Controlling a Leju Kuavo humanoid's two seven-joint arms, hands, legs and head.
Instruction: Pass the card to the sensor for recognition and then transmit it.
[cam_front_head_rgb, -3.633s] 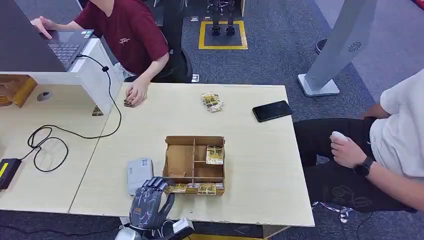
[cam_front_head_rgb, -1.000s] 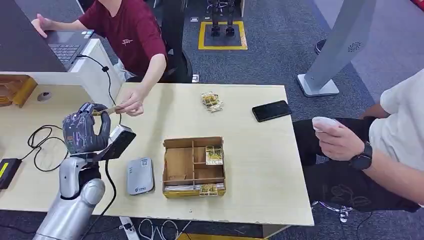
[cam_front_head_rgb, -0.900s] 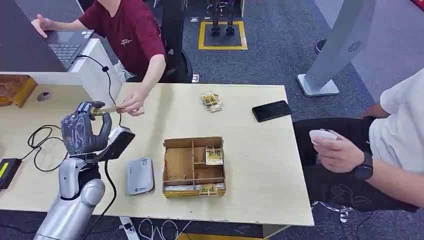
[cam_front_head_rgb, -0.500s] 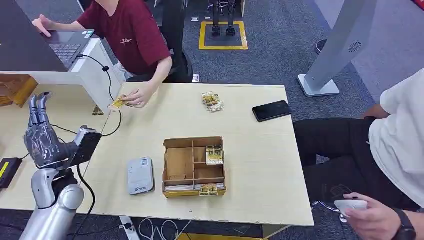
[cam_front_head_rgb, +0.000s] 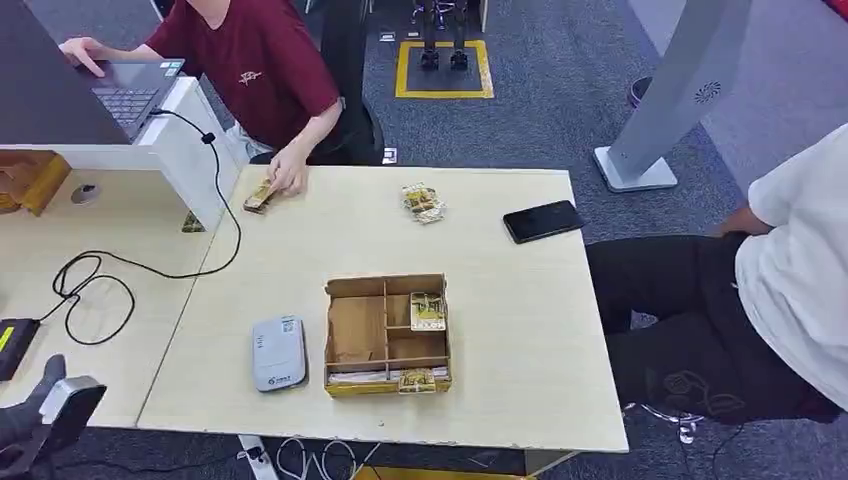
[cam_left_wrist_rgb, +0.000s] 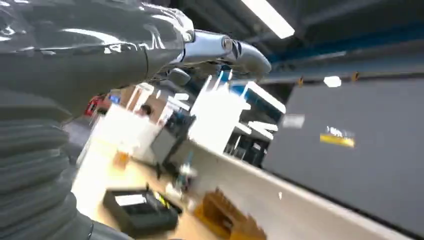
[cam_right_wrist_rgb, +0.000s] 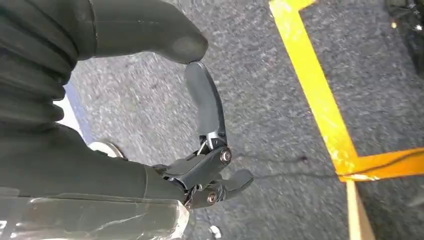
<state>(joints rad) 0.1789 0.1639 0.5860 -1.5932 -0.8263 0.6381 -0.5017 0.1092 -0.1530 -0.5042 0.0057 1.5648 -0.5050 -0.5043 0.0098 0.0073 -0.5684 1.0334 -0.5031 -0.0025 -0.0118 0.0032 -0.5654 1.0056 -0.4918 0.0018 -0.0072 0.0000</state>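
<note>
Nothing held in the left hand (cam_left_wrist_rgb: 100, 55): fingers (cam_left_wrist_rgb: 235, 50) stretched out straight and apart in the left wrist view, touching nothing. In the head view, just a dark edge of that hand (cam_front_head_rgb: 22, 415) low at the near left corner, off the table (cam_front_head_rgb: 520, 330).

Nothing held in the right hand (cam_right_wrist_rgb: 165, 175) either: fingers (cam_right_wrist_rgb: 202, 102) loosely bent and spread, thumb tip meeting a fingertip, hanging above grey carpet (cam_right_wrist_rgb: 280, 165) and a line of yellow tape (cam_right_wrist_rgb: 312, 85).

For the card (cam_front_head_rgb: 258, 196): well apart from both sets of fingers, flat on the far side of the table, far ahead and to the right of the left fingers, under the fingertips of a person in a dark red shirt (cam_front_head_rgb: 262, 70).

Nearer the left fingers, to their right: one grey sensor (cam_front_head_rgb: 279, 352), flat on the table, just beside one wooden box (cam_front_head_rgb: 388, 335).

Counted: one loose card in a right-hand compartment of the box (cam_front_head_rgb: 428, 311); more cards in its front slot (cam_front_head_rgb: 418, 379), number impossible to tell; one small heap of cards (cam_front_head_rgb: 424, 203) farther off; one black phone (cam_front_head_rgb: 543, 221); one laptop (cam_front_head_rgb: 130, 90); one black cable (cam_front_head_rgb: 95, 275); two people, the second in a white shirt (cam_front_head_rgb: 800, 270) at the table's right side.
</note>
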